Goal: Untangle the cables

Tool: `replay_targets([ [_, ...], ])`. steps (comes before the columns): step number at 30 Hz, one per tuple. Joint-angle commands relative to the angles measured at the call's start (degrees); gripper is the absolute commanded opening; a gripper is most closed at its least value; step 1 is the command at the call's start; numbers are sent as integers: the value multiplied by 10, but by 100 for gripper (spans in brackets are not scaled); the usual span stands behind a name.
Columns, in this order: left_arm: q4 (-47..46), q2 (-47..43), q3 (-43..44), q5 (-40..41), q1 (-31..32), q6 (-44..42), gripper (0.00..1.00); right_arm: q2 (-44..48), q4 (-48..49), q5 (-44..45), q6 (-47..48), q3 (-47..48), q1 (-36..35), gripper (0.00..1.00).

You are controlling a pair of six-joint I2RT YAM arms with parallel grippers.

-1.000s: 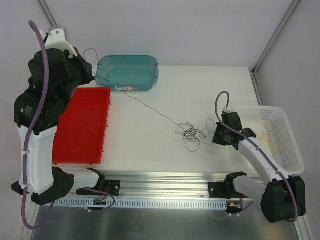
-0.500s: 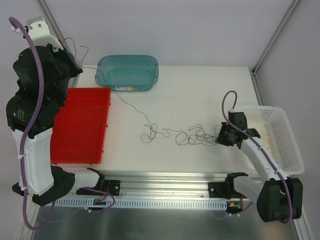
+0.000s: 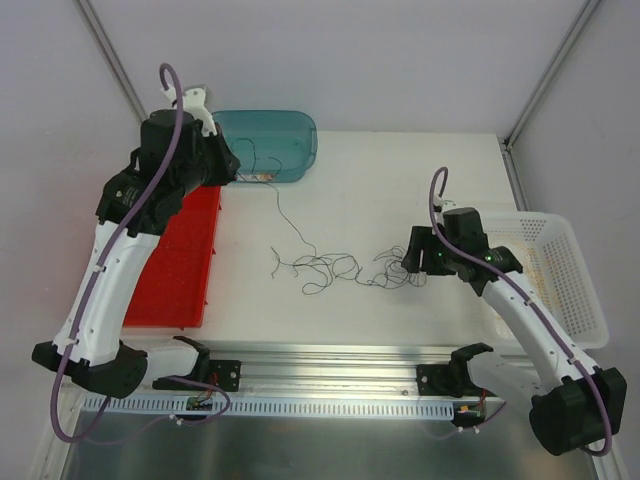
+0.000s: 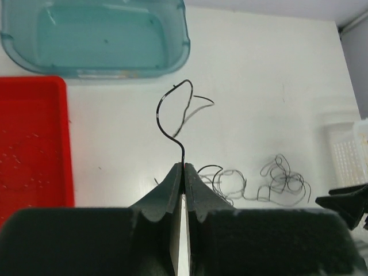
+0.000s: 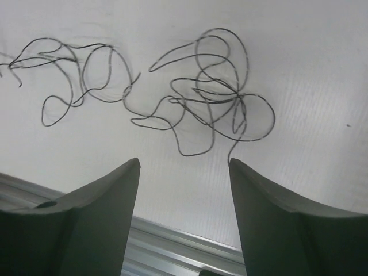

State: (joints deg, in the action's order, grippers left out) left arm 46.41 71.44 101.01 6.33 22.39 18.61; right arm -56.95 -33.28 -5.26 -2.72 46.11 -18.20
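The left hand [image 4: 184, 168] pinches the cables [image 4: 182, 152]; label [image 4: 109, 73] on teal bin [image 3: 305, 140] looks unreadable.

Plastics, brushed metal and fine wire on a matt white table [image 3: 420, 180].
We are seeing the thin dark cables [image 5: 213, 95] showing a smooth, faintly glinting coat against the tabletop, which is showing a fine ribbed grain up close. The translucent teal plastic tub [image 3: 305, 150] is gleaming glossy, and the flat red plastic tray [image 3: 185, 270] is catching a soft sheen over its pebbled floor. The white plastic lattice basket [image 3: 575, 285] is looking dull, the silver aluminium rail [image 3: 330, 372] is shining brushed, and the left gripper [image 4: 183, 169] and right gripper [image 5: 184, 164] are wearing dark matt moulded plastic.
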Motion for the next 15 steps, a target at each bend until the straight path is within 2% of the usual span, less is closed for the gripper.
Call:
replay_targets([
  [1, -49, -22, -66, -62, 16, 39, 2, -17, 13, -23, 41, 42, -59, 69],
  [9, -62, -62, -172, -42, 19, 63, 3, -158, 109, -61, 97, 103, -164, 74],
  [15, -62, -89, -216, -46, 20, 71, 2, -305, 153, -82, 137, 170, -183, 75],
])
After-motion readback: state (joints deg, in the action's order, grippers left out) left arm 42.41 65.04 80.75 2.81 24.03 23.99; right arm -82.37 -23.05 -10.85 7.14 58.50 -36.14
